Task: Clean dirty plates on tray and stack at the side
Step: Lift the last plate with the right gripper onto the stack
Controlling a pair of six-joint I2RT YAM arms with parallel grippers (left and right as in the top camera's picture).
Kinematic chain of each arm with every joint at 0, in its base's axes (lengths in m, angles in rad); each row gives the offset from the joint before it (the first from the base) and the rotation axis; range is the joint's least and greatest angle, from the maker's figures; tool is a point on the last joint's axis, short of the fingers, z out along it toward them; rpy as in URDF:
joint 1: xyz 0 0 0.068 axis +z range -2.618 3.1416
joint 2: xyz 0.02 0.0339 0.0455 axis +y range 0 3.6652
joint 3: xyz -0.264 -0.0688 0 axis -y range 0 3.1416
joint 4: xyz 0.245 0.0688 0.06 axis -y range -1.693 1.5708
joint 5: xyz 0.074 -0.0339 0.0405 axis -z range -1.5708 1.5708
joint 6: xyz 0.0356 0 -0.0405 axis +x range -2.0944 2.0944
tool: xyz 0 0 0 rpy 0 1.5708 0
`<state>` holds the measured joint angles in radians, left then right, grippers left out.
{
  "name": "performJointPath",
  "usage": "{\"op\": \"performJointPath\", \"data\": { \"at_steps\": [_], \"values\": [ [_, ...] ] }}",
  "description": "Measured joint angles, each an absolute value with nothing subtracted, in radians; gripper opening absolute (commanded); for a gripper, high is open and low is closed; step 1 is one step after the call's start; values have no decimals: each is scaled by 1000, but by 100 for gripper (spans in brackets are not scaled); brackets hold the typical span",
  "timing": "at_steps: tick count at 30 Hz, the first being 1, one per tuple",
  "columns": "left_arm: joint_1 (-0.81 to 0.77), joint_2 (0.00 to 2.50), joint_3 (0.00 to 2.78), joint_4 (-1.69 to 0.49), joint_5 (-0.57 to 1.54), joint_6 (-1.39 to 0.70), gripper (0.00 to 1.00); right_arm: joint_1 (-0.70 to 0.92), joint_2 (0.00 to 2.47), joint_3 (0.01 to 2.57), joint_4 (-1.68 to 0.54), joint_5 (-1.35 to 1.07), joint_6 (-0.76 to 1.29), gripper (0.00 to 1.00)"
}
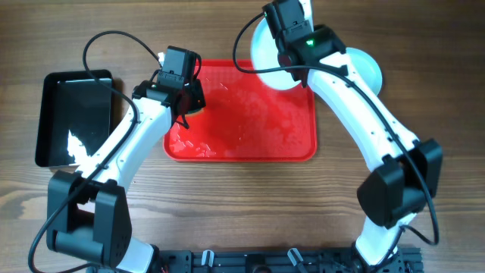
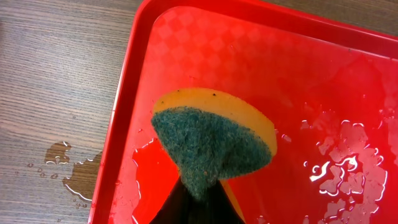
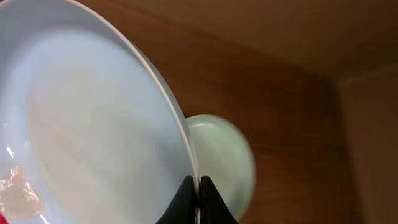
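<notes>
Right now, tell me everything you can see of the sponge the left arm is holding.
The sponge has two layers: yellow-orange foam backed by a dark green scouring pad, which faces the wrist camera. A few dark specks sit on the foam's edge. The left gripper has its fingers shut on the lower end, squeezing it so the top fans out. It sits over a corner of the red tray, whose floor is wet. Whether it touches the tray cannot be told.
</notes>
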<state>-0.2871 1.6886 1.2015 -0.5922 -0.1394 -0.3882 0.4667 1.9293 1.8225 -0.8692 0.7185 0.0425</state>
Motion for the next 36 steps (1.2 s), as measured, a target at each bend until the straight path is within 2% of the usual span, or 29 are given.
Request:
{"op": "performJointPath", "data": {
  "at_steps": [11, 21, 24, 27, 33, 36],
  "values": [
    [-287, 1689, 1201, -592, -134, -389, 4, 590, 1911, 1823, -767, 1137, -118, 4],
    [-287, 1689, 1201, -592, -132, -388, 4, 616, 1911, 1824, -830, 1226, -81, 4],
    [-287, 1689, 1201, -593, -132, -388, 4, 606, 1911, 1827, -936, 1097, 12, 4],
    [-287, 1689, 1201, -593, -132, -388, 4, 531, 1911, 1827, -1003, 828, 151, 4],
    [-287, 1689, 1201, -596, -132, -388, 4, 132, 1911, 1825, -997, 308, 296, 4],
    [-287, 1689, 1201, -596, -132, -388, 4, -50, 1911, 1773, -930, 141, 318, 4]
  ]
}}
